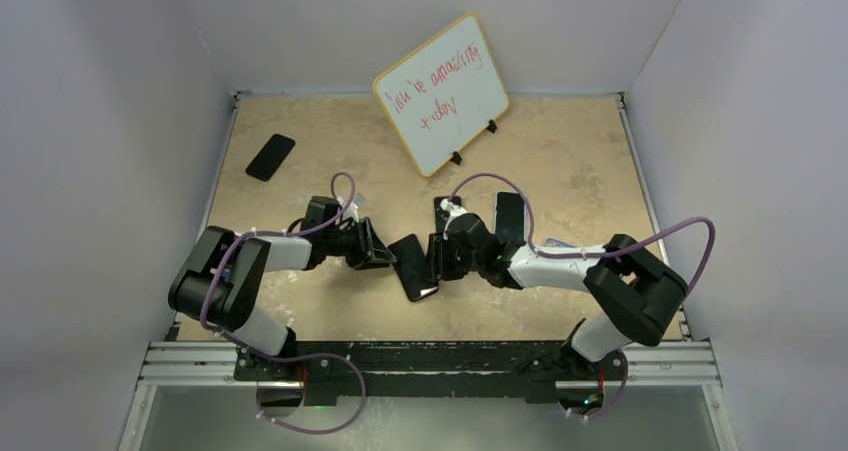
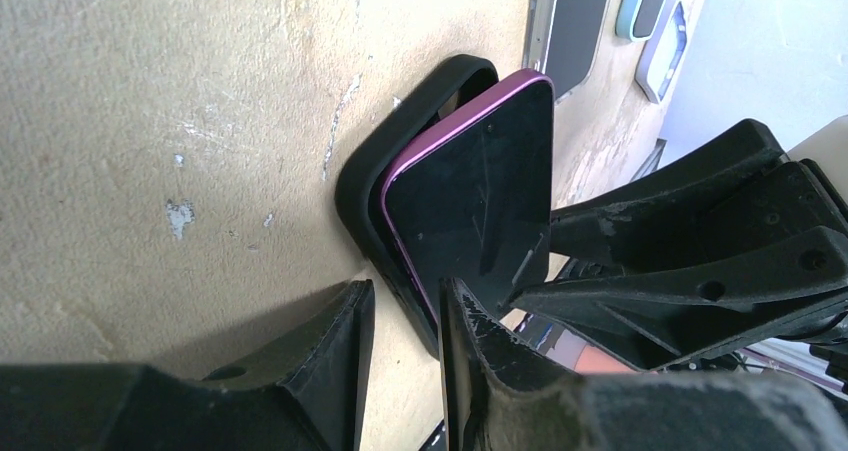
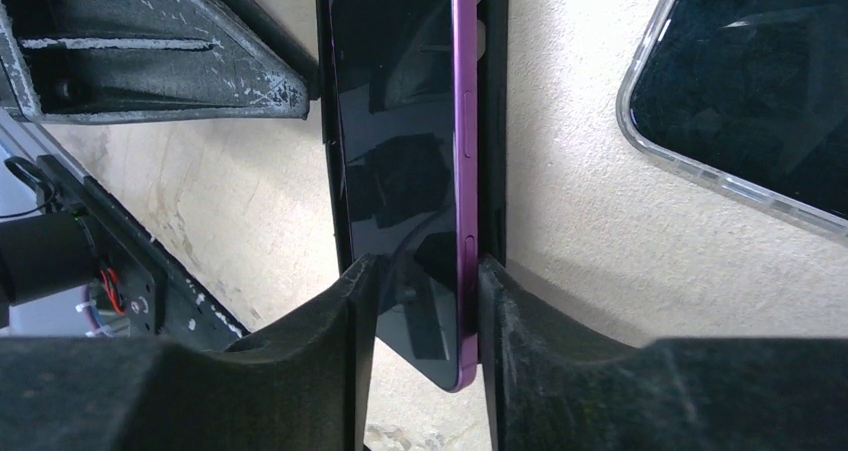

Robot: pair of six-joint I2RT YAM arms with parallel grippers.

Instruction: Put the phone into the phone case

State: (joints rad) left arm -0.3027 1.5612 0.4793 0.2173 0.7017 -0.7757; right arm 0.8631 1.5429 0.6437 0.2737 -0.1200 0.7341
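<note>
The phone (image 1: pixel 418 271), with a black screen and purple edge, lies at the table's middle, partly seated in the black phone case (image 2: pixel 360 186). In the left wrist view the phone (image 2: pixel 480 191) has its purple long edge raised out of the case wall. My left gripper (image 2: pixel 408 316) stands at the case's near corner, its fingers narrowly apart around the case wall. My right gripper (image 3: pixel 425 301) is part open across the phone (image 3: pixel 400 151) at its near end; one finger (image 3: pixel 520 351) presses the purple edge. The case (image 3: pixel 493 121) shows behind that edge.
A dark phone in a clear case (image 3: pixel 750 91) lies just right of the right gripper in its wrist view, behind it in the top view (image 1: pixel 510 216). Another black phone (image 1: pixel 270 157) lies far left. A whiteboard (image 1: pixel 440 91) stands at the back. Walls enclose the table.
</note>
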